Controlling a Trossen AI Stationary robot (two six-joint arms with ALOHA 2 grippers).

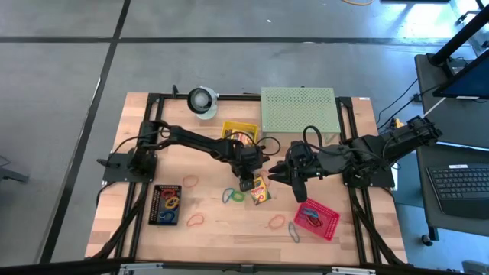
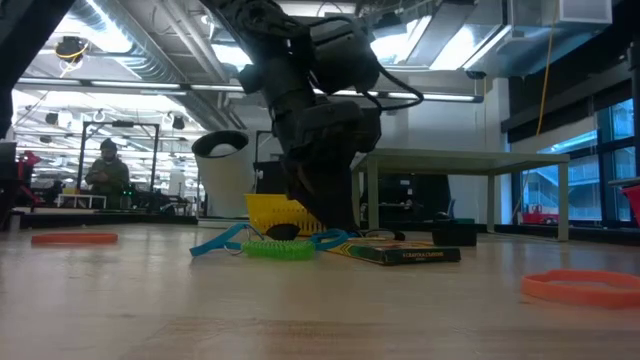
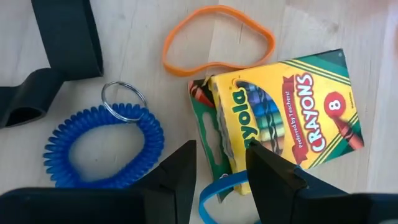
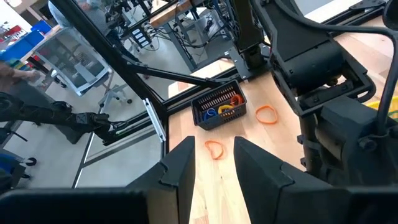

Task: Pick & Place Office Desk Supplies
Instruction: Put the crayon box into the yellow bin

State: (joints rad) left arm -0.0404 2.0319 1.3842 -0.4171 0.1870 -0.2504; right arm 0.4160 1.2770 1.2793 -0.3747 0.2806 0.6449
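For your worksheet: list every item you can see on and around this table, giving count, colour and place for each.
crayon box: one, yellow and green, mid-table
orange bands: four, orange, loose on the wood
blue coil: one, blue, beside the crayon box
blue band: one, blue, by the red basket
yellow basket: one, yellow, behind the left arm
red basket: one, red, right front
black tray: one, black, left front, holding coloured bands
lamp: one, white with a dark rim, far edge
perforated stand: one, pale green, far edge
person: one, in the room beyond
left gripper: open, over the crayon box
right gripper: open, empty, above the table
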